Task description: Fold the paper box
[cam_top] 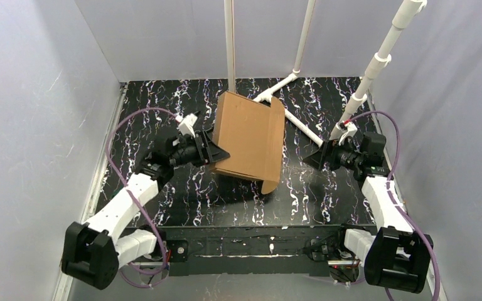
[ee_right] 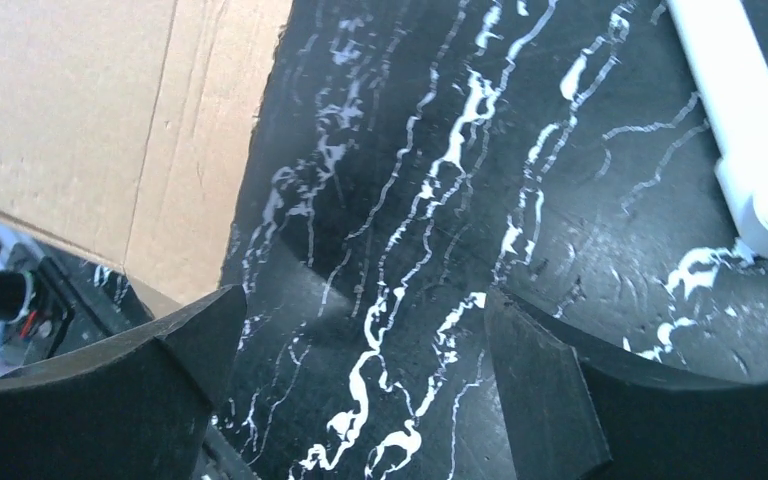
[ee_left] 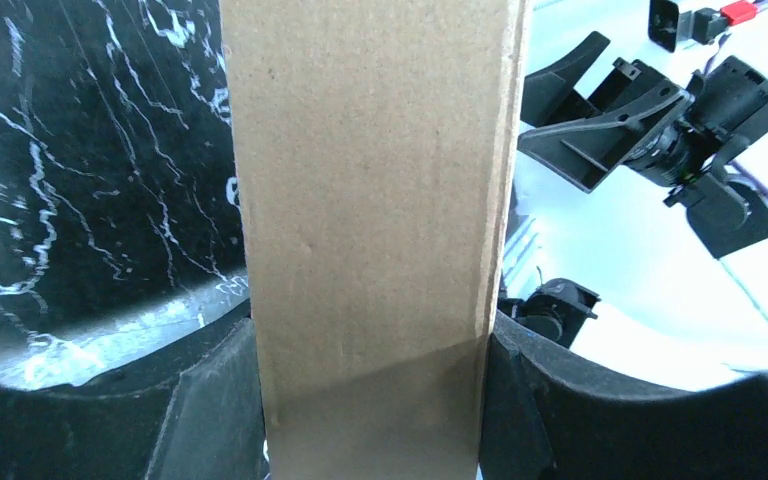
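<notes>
The paper box (cam_top: 250,141) is a not fully closed, shallow brown cardboard mailer, tilted near the middle of the black marbled table. My left gripper (cam_top: 216,152) clamps its left side. In the left wrist view the box side (ee_left: 370,220) fills the gap between my two fingers, which press on both faces. My right gripper (cam_top: 314,157) is open and empty, to the right of the box and apart from it. In the right wrist view, a corner of the box (ee_right: 110,130) shows at upper left, with only bare table between the fingers (ee_right: 550,390).
A white pipe frame (cam_top: 289,113) stands on the table behind and right of the box, with uprights (cam_top: 230,44) at the back; one foot shows in the right wrist view (ee_right: 750,150). Grey walls enclose the table on three sides.
</notes>
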Robot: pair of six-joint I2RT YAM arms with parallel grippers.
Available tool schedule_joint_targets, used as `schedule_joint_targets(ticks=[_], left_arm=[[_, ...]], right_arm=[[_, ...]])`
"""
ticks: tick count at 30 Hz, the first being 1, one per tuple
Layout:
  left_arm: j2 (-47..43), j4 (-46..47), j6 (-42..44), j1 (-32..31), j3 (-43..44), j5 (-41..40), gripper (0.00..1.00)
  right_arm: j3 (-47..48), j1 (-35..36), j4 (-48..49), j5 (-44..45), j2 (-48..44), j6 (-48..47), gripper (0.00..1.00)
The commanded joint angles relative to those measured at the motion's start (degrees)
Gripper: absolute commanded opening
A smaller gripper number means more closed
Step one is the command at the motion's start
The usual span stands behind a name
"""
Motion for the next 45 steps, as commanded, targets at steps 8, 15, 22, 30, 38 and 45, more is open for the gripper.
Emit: schedule_joint_targets(ticks=[8, 15, 22, 30, 38, 45], left_arm=[[-5.23, -51.37, 44.06, -1.72, 37.93, -9.87, 0.00], [-4.20, -47.06, 72.29, -23.74, 39.96, -40.67, 0.00], [-4.66, -35.46, 86.57, -29.09, 31.35, -49.84, 0.00], [-4.15, -20.85, 92.20, -31.40, 19.37, -55.65, 0.00], [1.01, -9.10, 93.32, -42.43, 8.18, -64.30, 0.00], [6.70, -8.39, 90.81, -49.39, 4.52, -70.33, 0.00]], right_arm=[[17.77, 22.86, -12.43, -5.17, 11.05, -17.52, 0.20], [26.45, 21.76, -13.37, -4.59, 18.01, -13.61, 0.13], [23.77, 10.04, -17.08, -15.72, 10.01, -17.99, 0.15], [22.84, 3.61, -24.15, -11.79, 7.22, -25.63, 0.18], [23.96, -0.46, -24.87, -14.89, 10.51, -25.32, 0.18], [23.51, -0.47, -27.06, -14.89, 9.81, -27.85, 0.20]])
